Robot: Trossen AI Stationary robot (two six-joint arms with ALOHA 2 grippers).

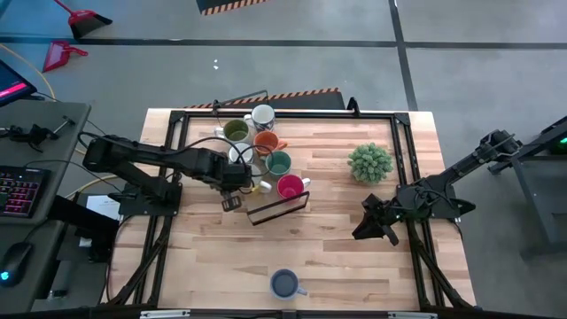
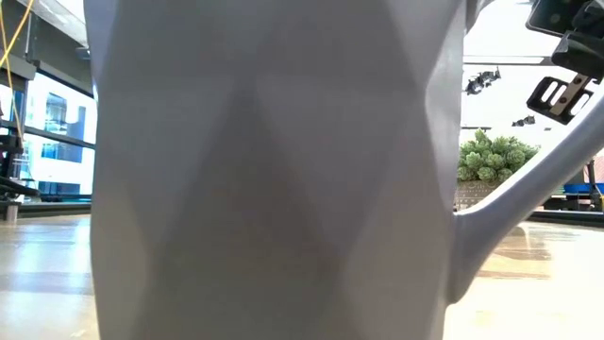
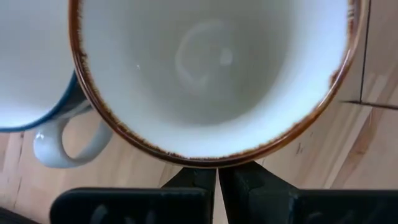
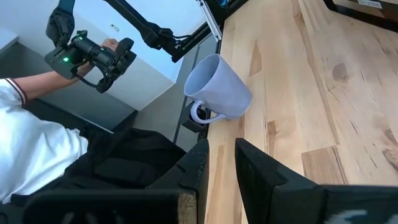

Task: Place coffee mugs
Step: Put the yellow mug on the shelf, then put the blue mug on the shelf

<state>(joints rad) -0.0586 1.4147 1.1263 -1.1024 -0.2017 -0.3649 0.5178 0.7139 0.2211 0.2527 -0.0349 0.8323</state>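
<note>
Several coffee mugs stand upright in a cluster at the far middle of the table: olive green (image 1: 236, 131), white (image 1: 262, 115), orange (image 1: 266, 142), teal (image 1: 278, 163) and red (image 1: 290, 187). A cream mug with a brown rim (image 3: 211, 68) stands among them, mostly hidden under my left gripper (image 1: 235, 182), which is shut and points down at its rim. A pale blue-grey mug (image 1: 283, 283) stands alone at the near edge and fills the low view (image 2: 283, 170). My right gripper (image 4: 219, 165) waits nearly shut at the right, holding nothing. My left gripper's shut fingertips (image 3: 199, 180) come from above and stand right at the outer side of the cream mug's brown rim (image 3: 214, 163). I cannot tell whether they touch it. The mug stands upright on the table.
A spiky green plant (image 1: 369, 163) stands right of the cluster. A black wire frame (image 1: 279, 208) lies just near of the red mug. Black rails (image 1: 177, 142) border the table. A person in a white sleeve (image 4: 31, 149) holds a controller beyond the near edge. Bare wood lies in the near half.
</note>
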